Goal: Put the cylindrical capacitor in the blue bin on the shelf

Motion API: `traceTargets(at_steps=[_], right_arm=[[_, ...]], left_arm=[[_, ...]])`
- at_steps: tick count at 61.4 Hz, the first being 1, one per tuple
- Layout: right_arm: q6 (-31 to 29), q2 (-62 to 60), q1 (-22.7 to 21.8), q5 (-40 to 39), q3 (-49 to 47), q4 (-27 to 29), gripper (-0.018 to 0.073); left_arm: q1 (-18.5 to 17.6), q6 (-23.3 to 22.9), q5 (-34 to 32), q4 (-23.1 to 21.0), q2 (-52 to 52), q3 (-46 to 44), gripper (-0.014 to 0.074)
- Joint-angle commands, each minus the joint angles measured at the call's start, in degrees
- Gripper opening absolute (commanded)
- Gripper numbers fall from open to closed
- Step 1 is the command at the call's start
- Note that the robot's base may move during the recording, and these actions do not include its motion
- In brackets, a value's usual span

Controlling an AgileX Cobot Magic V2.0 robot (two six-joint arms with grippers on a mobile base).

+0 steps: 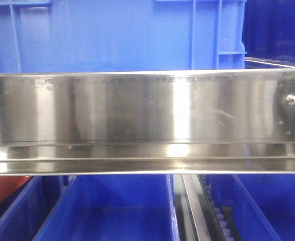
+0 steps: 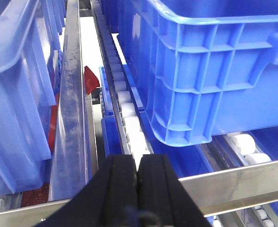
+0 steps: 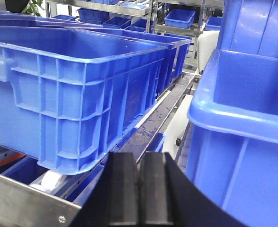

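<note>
So we're parked right up against the shelf (image 1: 147, 108) — its big shiny front rail fills most of the front view, with a screw (image 1: 291, 99) near the right end. Above the rail sits a large blue bin (image 1: 117, 35), and below it we see more blue bins, the middle one (image 1: 119, 211) open toward us, plus something red (image 1: 1, 191) at the lower left.

From the left wrist, a ribbed blue bin (image 2: 200, 71) rests on a track of white rollers (image 2: 129, 113), another blue bin (image 2: 15, 94) sits across a steel divider (image 2: 72, 104), and a small red scrap (image 2: 90, 79) pokes out between them. Our left gripper (image 2: 139, 184) has its black pads pressed flat together, nothing between them.

From the right wrist, a long blue bin (image 3: 82, 90) is on the left and a rounded-rim one (image 3: 243, 142) on the right. Our right gripper (image 3: 139, 189) is clenched too — pads touching, nothing held.

The capacitor? We can't spot it in any view.
</note>
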Motion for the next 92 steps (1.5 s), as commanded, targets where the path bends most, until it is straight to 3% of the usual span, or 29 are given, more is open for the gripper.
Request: traceTargets(at_steps=[1,22,27,32,39,48,54,60,71,75,92], right_arm=[[0.1,-0.3,-0.1,-1.5,0.1,-0.8,-0.0150],[0.1,-0.3,-0.1,-1.5,0.1,-0.8,-0.0150],[0.1,-0.3,-0.1,-1.5,0.1,-0.8,-0.0150],[0.1,-0.3,-0.1,-1.5,0.1,-0.8,-0.0150],[0.1,-0.3,-0.1,-1.5,0.1,-0.8,-0.0150],[0.1,-0.3,-0.1,-1.5,0.1,-0.8,-0.0150],[0.1,-0.3,-0.1,-1.5,0.1,-0.8,-0.0150],[0.1,-0.3,-0.1,-1.5,0.1,-0.8,-0.0150],[0.1,-0.3,-0.1,-1.6,0.1,-0.8,-0.0150],[0.1,-0.3,-0.1,-1.6,0.1,-0.8,-0.0150],[0.1,-0.3,-0.1,-1.7,0.1,-0.8,-0.0150]], left_arm=[[0.2,-0.3,-0.8,0.3,-0.3,0.1,-0.0111],[0.2,-0.3,-1.5,0.2,-0.4,0.8,-0.0111],[1.7,-0.2,-3.8,-1.4,-1.3,2.0,-0.0111],[5.3,0.6,-7.4,-3.6,-3.5,4.9,-0.0111],[12.2,6.9,-17.1,-6.3,-7.6,11.7,-0.0111],[21.5,13.1,-26.7,-14.6,-15.4,21.9,-0.0111],[26.6,14.6,-31.8,-16.8,-20.0,29.2,-0.0111],[28.8,14.8,-37.3,-16.8,-23.2,35.6,-0.0111],[29.0,14.8,-49.5,-16.7,-23.2,44.4,-0.0111],[28.6,14.8,-45.1,-16.6,-23.2,44.4,-0.0111],[25.9,14.8,-44.3,-16.6,-23.2,44.4,-0.0111]])
